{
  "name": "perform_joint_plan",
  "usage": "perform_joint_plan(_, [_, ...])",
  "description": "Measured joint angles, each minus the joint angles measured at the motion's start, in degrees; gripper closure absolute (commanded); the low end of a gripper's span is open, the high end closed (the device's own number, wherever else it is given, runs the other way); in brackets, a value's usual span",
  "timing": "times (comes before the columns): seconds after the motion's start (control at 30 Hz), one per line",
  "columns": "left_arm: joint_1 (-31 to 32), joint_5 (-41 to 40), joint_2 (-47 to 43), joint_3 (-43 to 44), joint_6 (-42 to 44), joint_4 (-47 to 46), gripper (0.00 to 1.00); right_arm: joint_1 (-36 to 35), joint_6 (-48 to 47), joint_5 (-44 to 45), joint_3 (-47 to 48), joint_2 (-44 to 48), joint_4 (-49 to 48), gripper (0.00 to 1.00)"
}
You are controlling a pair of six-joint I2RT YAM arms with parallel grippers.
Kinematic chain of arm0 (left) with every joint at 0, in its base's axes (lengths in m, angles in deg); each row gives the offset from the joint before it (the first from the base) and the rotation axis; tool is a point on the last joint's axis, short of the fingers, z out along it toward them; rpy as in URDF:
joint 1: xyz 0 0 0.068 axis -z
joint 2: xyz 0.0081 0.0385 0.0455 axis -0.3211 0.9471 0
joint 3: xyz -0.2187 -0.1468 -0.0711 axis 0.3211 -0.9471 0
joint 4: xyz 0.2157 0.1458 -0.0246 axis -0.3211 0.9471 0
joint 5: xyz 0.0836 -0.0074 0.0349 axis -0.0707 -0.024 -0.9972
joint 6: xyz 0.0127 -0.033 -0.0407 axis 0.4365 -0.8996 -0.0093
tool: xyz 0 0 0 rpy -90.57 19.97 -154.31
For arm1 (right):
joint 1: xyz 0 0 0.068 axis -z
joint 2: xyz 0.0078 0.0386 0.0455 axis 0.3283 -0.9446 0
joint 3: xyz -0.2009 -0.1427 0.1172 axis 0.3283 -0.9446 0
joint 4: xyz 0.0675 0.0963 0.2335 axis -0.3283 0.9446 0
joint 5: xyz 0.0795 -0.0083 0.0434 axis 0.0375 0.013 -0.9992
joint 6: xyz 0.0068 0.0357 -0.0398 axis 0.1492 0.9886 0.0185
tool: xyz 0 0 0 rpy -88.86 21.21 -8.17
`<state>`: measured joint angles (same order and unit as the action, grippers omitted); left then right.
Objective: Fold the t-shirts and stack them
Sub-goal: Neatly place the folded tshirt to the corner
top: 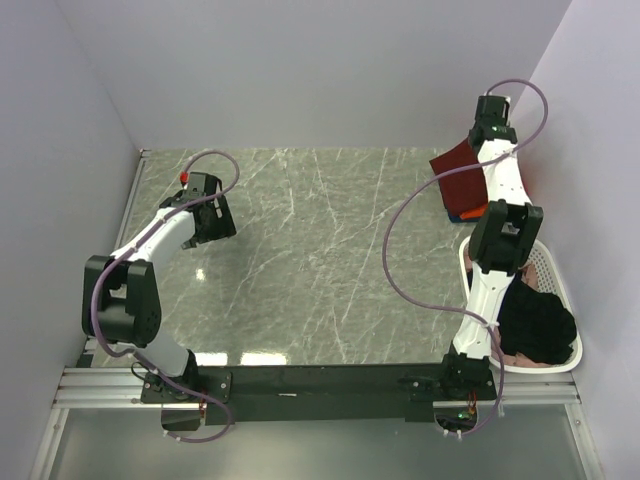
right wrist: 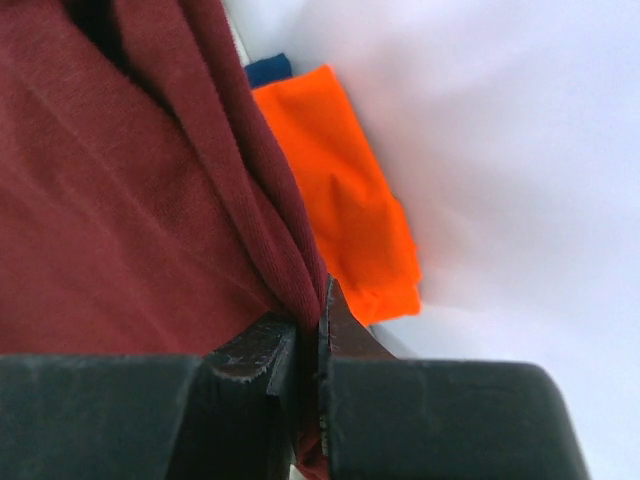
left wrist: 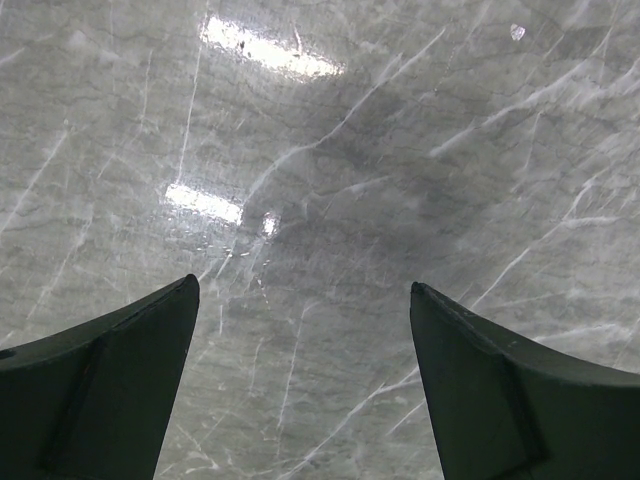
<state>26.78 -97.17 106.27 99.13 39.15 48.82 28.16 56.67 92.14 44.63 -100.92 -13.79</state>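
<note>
In the top external view, my left gripper (top: 208, 236) is hovering over the marble table (top: 320, 250) with its jaws spread wide and nothing between them; none of the t-shirts is lying near it. My right gripper (top: 487, 140) is reaching to the far right corner and is clenching an edge of the dark maroon t-shirt (top: 462, 178). The cloth is spreading away from my fingertips toward the near left, with its long axis running slantwise from my fingers back toward my base. Just under it, the bright orange t-shirt (top: 472, 212) and a strip of the dark blue t-shirt (top: 455, 215) are peeking out. Nearer my base, beside my right forearm, the white basket (top: 466, 268) is holding the black t-shirt (top: 535, 322), with a bit of the pale pink t-shirt (top: 522, 362) showing at its near edge. In the left wrist view, my left gripper (left wrist: 303, 285) is standing released above bare marble. In the right wrist view, my right gripper (right wrist: 322, 322) is pinching a bunched fold of the maroon t-shirt (right wrist: 110, 210); the folds are running lengthwise straight away from my fingertips, filling the left side. The orange t-shirt (right wrist: 350, 210) is lying just right of that fold, pointing the same way, and the blue t-shirt (right wrist: 268, 70) is showing beyond its far end.
</note>
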Motion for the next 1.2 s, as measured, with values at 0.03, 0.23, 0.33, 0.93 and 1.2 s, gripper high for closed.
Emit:
perform_joint_plan(0.03, [0.00, 0.09, 0.11, 0.00, 0.00, 0.00, 0.09, 0.02, -0.22, 0.24, -0.50, -0.66, -0.83, 0.99])
perform_joint_plan(0.23, [0.00, 0.24, 0.37, 0.00, 0.00, 0.00, 0.09, 0.48, -1.18, 2.23, -2.19, -4.24, -3.50, 0.96])
perform_joint_plan(0.33, [0.00, 0.44, 0.42, 0.00, 0.00, 0.04, 0.09, 1.01, -1.90, 3.69, -3.67, -4.96, -5.14, 0.92])
perform_joint_plan(0.93, [0.02, 0.98, 2.25, 0.00, 0.00, 0.02, 0.09, 1.77, -3.89, 19.91, -6.12, -7.34, -13.84, 0.33])
perform_joint_plan(1.2, [0.09, 0.98, 1.77, -0.02, -0.04, 0.02, 0.07, 1.09, 5.05, 15.78, -8.87, 1.92, -6.08, 0.33])
